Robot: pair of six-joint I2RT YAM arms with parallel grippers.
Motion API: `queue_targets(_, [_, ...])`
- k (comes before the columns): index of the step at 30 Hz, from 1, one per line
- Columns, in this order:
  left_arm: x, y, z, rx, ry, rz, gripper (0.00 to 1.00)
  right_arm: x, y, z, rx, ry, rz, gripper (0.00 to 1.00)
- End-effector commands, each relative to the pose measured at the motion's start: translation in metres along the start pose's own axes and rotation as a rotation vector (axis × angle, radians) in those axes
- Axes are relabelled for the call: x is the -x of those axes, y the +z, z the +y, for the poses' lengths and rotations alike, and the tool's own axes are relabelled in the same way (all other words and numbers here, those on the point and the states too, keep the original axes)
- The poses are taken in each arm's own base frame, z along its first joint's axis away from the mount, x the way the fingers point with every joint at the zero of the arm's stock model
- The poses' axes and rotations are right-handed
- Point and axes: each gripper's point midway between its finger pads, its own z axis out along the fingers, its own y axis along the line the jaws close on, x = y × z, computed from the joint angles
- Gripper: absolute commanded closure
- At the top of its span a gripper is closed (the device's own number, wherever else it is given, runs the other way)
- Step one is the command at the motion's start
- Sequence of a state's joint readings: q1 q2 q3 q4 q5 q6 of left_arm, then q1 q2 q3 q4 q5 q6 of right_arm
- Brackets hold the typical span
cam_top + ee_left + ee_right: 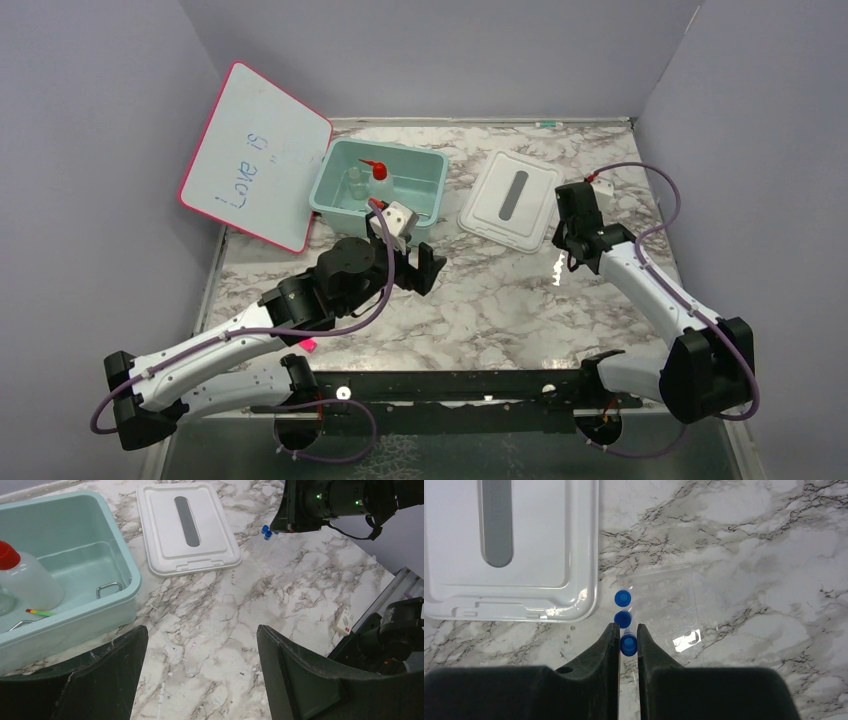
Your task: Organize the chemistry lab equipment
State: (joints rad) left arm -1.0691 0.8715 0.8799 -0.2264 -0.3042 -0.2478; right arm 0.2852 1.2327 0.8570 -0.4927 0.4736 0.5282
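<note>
The right claw [627, 630] is pinching a blue-capped vial [628, 645] by its cap, with its fingers standing close together low over the bench [749, 555]. Two more capped vials [623, 598] are standing in a line just beyond the held one, along the left edge of a clear plastic rack [669, 610] that is lying on the marble. A white lid [524, 545] is lying flat just left of the rack, with a strip of marble showing between them.

The left claw [201, 629] is hanging spread wide and holding nothing, over bare marble near the front corner of a teal tub [125, 555]. Inside the tub, a clear squeeze bottle [27, 582] with a red nozzle is sitting toward the left. A thin green-handled tool [40, 612] is lying just in front of it, and the loop of the metal tongs [109, 587] is resting on the tub floor.

Further out, a pink-edged whiteboard [255, 155] is leaning at the left wall beside the tub, and a pink marker [307, 344] is peeking out beside the left arm
</note>
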Motion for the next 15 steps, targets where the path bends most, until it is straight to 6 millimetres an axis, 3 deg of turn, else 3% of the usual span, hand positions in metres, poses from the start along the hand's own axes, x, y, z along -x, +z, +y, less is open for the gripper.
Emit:
queue_targets(1, [0.002, 0.001, 0.001, 0.008, -0.012, -0.015, 0.17, 0.002, 0.002, -0.002, -0.007, 0.004, -0.005, 0.9])
queue_targets(15, [-0.005, 0.006, 0.002, 0.022, -0.009, 0.013, 0.17, -0.013, -0.002, -0.003, 0.006, -0.016, 0.074, 0.88])
